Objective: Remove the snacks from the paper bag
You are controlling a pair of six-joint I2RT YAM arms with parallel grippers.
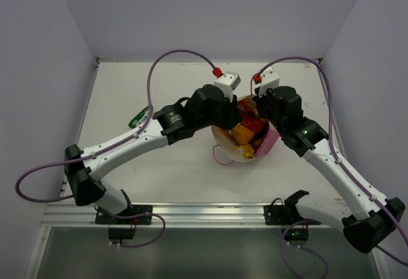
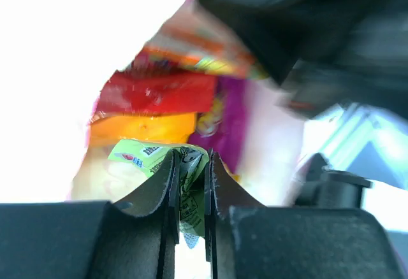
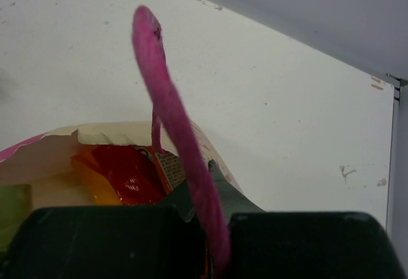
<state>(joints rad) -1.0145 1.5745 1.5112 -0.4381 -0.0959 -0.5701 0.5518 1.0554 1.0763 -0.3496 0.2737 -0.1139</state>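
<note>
Reaching in from the near edge of the counter (image 1: 159,171), the two arms meet over the paper bag (image 1: 268,142), which sits about mid-counter with its mouth tipped open towards them. The left claw (image 2: 192,162) is down inside the mouth, its jaws nearly together and pinching a fold of the pale green packet (image 2: 143,155). The right claw (image 3: 204,196) is fully closed on the pink cord handle (image 3: 166,100), which loops up out of its jaws above the bag's cream rim. Behind the green packet, deeper in the bag, lie an orange packet (image 2: 143,128), then a red packet (image 2: 159,93), with a purple packet (image 2: 229,120) to one side. They look like light, crinkly foil, slick on the faces, so I would expect a flat face to slide out of the jaws. A crimped edge or a fold, such as the one the left claw has now, seems the safer place to grip. The bag is thin paper and likely to lift or topple when anything is drawn out, so the hold on the cord should help steady it. Further off to the left, a green object (image 1: 137,118) lies on the counter, partly hidden by the left arm. I cannot tell what it is.
</note>
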